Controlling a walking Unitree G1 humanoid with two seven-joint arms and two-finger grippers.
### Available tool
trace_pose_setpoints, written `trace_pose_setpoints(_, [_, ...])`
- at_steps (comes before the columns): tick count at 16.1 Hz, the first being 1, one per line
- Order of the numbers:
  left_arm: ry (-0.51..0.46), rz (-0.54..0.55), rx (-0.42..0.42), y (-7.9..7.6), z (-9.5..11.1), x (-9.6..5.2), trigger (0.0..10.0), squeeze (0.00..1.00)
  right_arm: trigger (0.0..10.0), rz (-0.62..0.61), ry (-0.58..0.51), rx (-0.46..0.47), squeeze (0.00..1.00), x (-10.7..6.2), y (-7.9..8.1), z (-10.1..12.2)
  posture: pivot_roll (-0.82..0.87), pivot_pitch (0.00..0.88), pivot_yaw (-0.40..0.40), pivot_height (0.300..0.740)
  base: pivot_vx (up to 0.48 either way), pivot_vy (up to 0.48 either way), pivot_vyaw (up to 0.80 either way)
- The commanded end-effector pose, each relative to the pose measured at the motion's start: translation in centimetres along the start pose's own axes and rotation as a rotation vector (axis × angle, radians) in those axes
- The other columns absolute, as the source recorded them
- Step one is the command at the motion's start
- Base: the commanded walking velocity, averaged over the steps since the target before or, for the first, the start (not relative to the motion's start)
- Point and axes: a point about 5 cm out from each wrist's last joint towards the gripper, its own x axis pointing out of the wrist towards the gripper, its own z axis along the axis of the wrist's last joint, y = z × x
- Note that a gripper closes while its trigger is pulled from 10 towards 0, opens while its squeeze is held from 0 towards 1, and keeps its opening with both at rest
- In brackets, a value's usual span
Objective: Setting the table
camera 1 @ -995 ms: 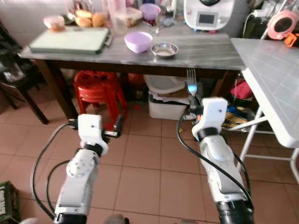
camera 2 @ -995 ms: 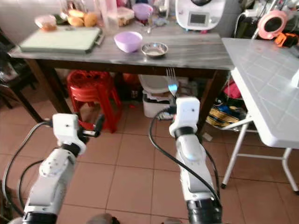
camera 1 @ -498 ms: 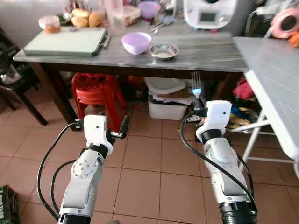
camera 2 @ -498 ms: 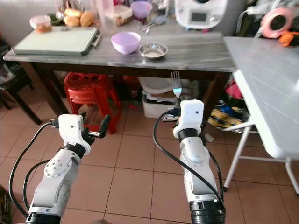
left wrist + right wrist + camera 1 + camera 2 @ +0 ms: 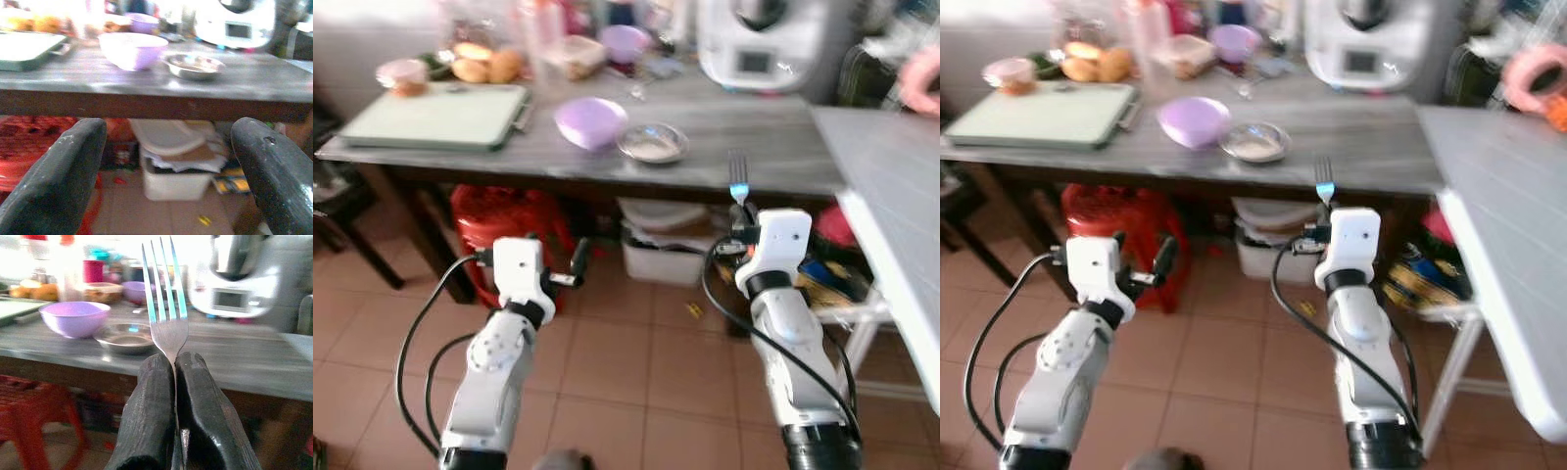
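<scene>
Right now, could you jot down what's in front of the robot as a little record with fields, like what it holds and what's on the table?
right gripper: shut on a fork, prongs up, in front of the table edge
left gripper: open, holding nothing, below the table edge
table: grey top
on the table: purple bowl beside a small metal dish; green tray towards the left; white appliance at the back
under the table: red stool, white box
right side: white folding table

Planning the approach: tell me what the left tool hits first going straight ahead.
Probably the dark front edge of the grey table, level with the open left tool; slightly lower, it would pass underneath. Depth unclear.
</scene>
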Motion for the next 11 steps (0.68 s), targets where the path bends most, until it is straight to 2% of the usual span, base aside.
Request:
trace_pose_setpoints(1, [-0.005, -0.006, 0.006, -0.01, 0.19, 0.18, 10.0, 0.00, 10.0, 0.003, -0.015, -0.008, 0.00, 0.02, -0.05, 0.33, -0.03, 0.000, 0.013, 0.740, 0.480, 0.000, 0.00])
trace_pose_setpoints(8, [-0.006, -0.006, 0.007, -0.06, 0.18, 0.24, 10.0, 0.00, 10.0, -0.005, -0.014, -0.009, 0.00, 0.12, -0.22, 0.29, -0.03, 0.000, 0.014, 0.740, 0.480, 0.000, 0.00])
trace_pose_setpoints(11, [-0.005, -0.002, 0.003, -0.05, 0.15, 0.25, 10.0, 0.00, 10.0, -0.003, -0.013, -0.006, 0.00, 0.11, -0.22, 0.28, -0.03, 0.000, 0.015, 0.740, 0.461, 0.000, -0.57])
